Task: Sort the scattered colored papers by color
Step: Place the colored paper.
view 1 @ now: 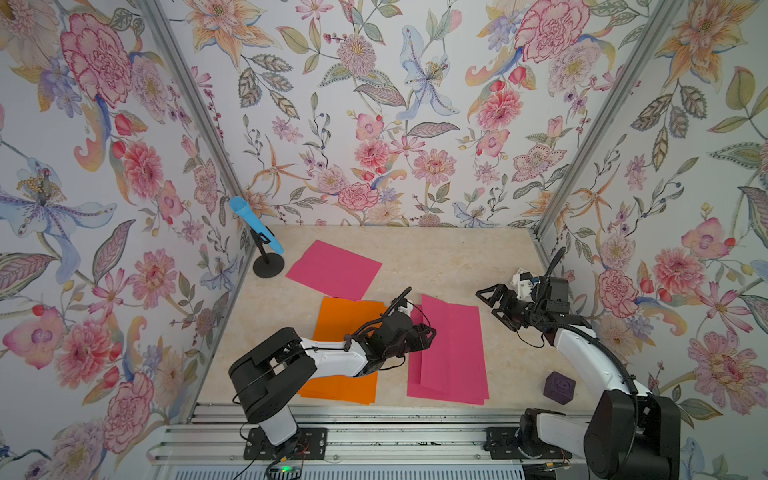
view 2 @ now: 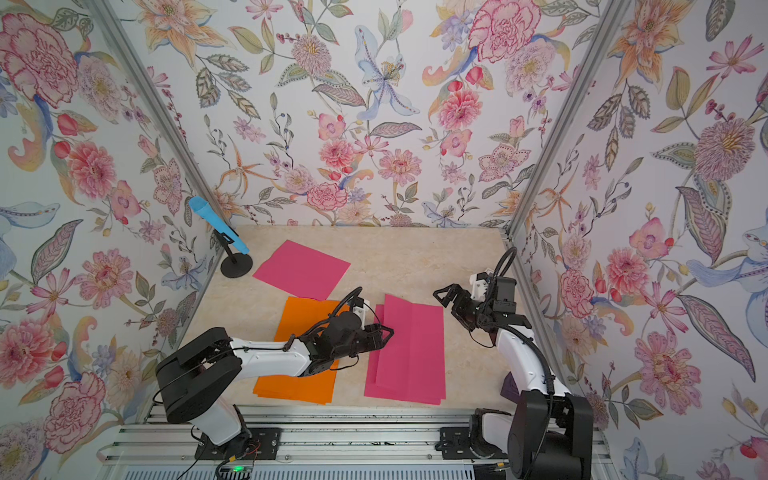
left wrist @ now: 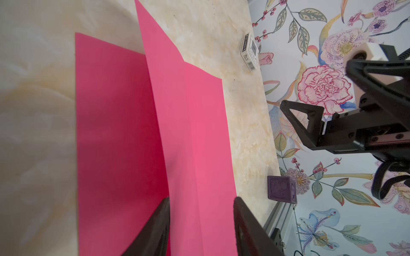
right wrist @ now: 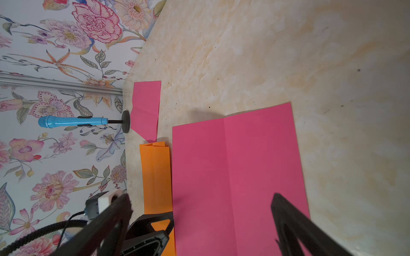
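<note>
Pink stacked sheets (view 1: 453, 353) lie beneath the parted left pincer (left wrist: 202, 199); right pincer (view 1: 487, 302) gapes wide.

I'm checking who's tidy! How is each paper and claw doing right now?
Pink stack: two sheets overlapped, edges not lined up.
Back pink sheet: flat, alone.
Orange papers: flat, partly under left arm.
Left gripper: open over pink stack's edge.
Right gripper: open, empty, in the air.
Microphone: propped at a tilt.

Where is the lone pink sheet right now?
In both top views the lone pink sheet lies flat at the far left of the table, next to the mic stand base, its near corner reaching the far edge of the orange paper.
</note>
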### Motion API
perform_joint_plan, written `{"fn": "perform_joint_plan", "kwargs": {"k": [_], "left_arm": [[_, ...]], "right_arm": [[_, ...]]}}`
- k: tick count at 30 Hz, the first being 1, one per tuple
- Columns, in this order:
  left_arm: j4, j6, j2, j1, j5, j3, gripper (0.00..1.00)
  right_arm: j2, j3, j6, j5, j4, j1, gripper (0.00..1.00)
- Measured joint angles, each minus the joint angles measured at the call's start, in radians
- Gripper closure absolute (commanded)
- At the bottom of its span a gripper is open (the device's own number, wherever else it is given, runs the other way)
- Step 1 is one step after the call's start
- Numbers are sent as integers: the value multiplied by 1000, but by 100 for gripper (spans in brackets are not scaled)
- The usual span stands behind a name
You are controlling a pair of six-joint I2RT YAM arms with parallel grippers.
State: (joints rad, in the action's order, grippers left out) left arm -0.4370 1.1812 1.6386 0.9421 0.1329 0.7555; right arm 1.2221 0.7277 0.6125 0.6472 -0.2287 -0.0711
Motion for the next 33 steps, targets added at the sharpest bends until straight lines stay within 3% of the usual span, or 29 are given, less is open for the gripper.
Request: {"fn": "perform_joint_plan", "kwargs": {"k": [9,19,28,33], "left_arm": [[150,-106,-207,-158,-60,-16,45],[203,-180,-131,-177,-22,8,37],[296,-300,-161,-386,14,128,22],[325,-350,-182,-511,30,179,8]], "right_arm": [[67,-66,-47,-56,-24,3,0],[159,-107,-85,-107,-26,37,0],[176,-127,-77,-106,42,105,0],[171,-127,-64,-106,35,110,0]]}}
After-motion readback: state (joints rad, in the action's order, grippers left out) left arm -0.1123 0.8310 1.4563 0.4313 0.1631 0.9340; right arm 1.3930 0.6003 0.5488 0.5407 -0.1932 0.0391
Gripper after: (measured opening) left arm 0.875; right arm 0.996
